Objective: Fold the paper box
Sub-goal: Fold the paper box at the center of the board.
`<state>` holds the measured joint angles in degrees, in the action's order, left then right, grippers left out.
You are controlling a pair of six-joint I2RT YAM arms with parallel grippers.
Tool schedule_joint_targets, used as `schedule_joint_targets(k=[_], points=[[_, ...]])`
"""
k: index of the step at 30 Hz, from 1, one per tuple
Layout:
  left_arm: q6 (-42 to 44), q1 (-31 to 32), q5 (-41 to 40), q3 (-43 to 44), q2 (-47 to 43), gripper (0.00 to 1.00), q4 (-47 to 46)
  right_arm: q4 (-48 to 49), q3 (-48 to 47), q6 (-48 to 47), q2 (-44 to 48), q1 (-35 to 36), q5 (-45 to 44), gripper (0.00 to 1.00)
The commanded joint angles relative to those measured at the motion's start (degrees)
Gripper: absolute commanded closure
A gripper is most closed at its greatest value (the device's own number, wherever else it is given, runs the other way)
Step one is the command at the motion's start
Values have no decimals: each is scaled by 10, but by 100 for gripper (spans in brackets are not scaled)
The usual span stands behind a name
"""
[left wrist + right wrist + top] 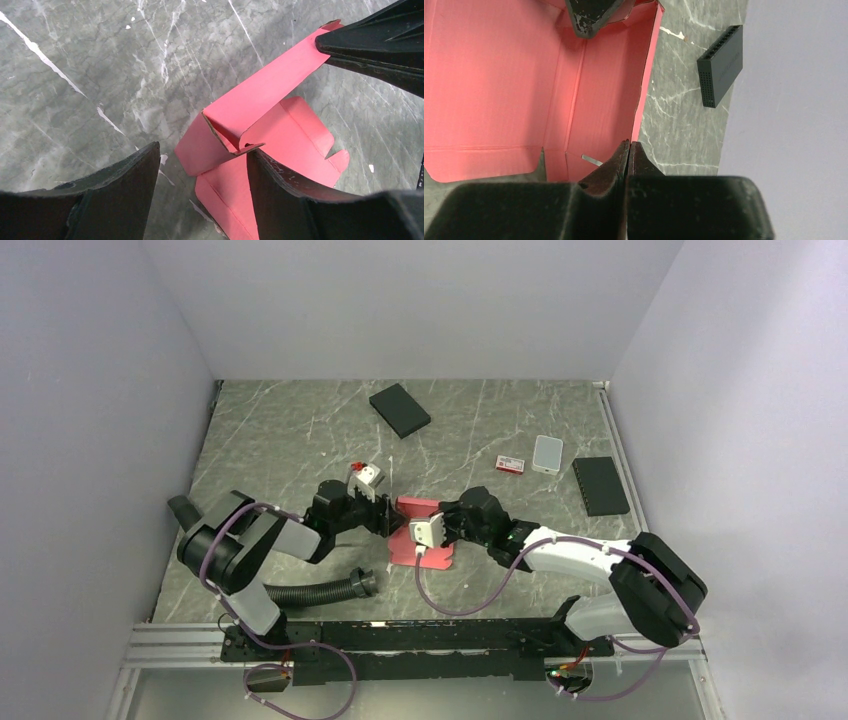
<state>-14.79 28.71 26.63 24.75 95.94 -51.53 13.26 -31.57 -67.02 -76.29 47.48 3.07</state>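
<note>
Currently the paper box (280,135) lies partly formed on the grey, white-veined marbled table (90,75), between the two grippers. It is thin, matte pinkish-red cardboard with scored creases and rounded die-cut flaps. The base panel lies flat, one long side wall is raised, and a corner flap is folded inward.

The left gripper (202,150) straddles that corner with its fingers apart. The pointed flap tip touches the inner face of one scuffed black finger (295,195); the other finger is clear of the card.

The right gripper (629,149) has its fingers pressed together on the edge of the raised wall, at its far end. A black perforated box (721,65), flat and rectangular, lies beyond on the table.
</note>
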Motion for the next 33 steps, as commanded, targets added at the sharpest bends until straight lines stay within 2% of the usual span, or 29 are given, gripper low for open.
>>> schedule_joint_targets(k=[1, 8, 12, 21, 27, 30, 32, 33], points=[[17, 4, -24, -10, -21, 31, -55, -43, -12, 25, -9, 10, 39, 100], [14, 6, -54, -16, -31, 34, -51, -42, -11, 26, -12, 11, 39, 100], [9, 6, -32, -32, -45, 33, -65, -38, -13, 28, -15, 11, 33, 100], [-14, 4, -3, -31, -85, 31, -26, -36, -16, 32, -20, 10, 24, 100], [-3, -2, -26, -42, -202, 30, 86, -37, -16, 31, -20, 10, 25, 100], [-5, -2, -78, -56, -264, 32, 139, -38, -16, 31, -21, 10, 25, 100], [-10, -2, -121, -59, -293, 35, 182, -39, -16, 31, -21, 10, 26, 100], [-13, -2, -135, -58, -300, 40, 203, -39, -17, 31, -22, 10, 26, 100]])
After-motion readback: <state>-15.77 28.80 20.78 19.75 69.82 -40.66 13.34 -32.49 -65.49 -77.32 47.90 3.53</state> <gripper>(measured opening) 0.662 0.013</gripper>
